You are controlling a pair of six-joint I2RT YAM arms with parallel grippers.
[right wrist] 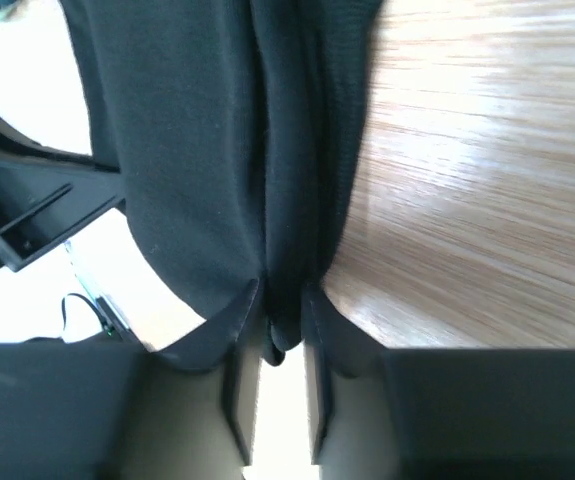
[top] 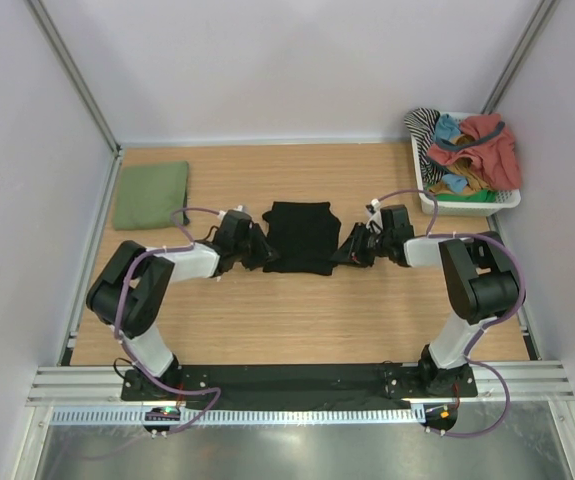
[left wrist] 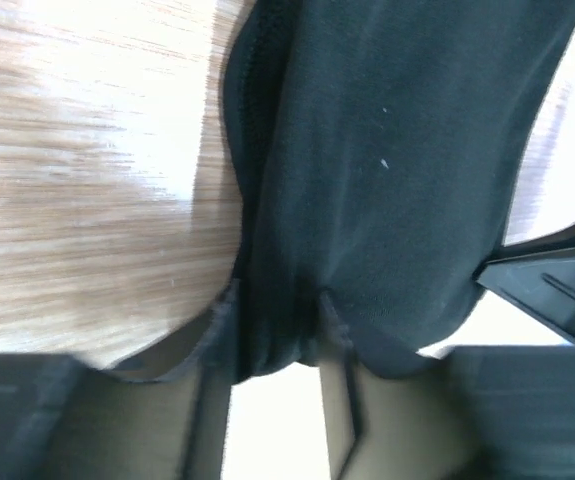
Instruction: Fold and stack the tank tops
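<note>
**Both claws releasing the black top at mid-bench**

Bench (top: 297, 310): a wooden top is filling the space between pale walls, with the two arm bases sitting at its near edge.

Arms: the left arm (top: 137, 290) and right arm (top: 477, 280) are each bending inward and reaching low toward the centre from opposite sides.

Black top (top: 300, 236): it is lying flat in the middle of the bench as a roughly square, folded shape. Its left and right edges are meeting the two claws. In both wrist views the cloth is showing doubled layers, with a seam line running along the fold.

Basket (top: 467, 207): a white basket is sitting at the far right corner, well apart from the black top. It is holding a heap of striped, red and teal garments.

Green top (top: 151, 194): it is lying folded into a neat rectangle at the far left corner, near the wall and well apart from the black top.

Left claw (top: 263, 247): it is releasing the left edge of the black top. Its wrist view is showing a bunch of cloth loose between the two fingers, low against the wood.

Right claw (top: 345, 250): it is releasing the right edge of the same top. A narrow fold of cloth is sitting loose between its fingers.
</note>
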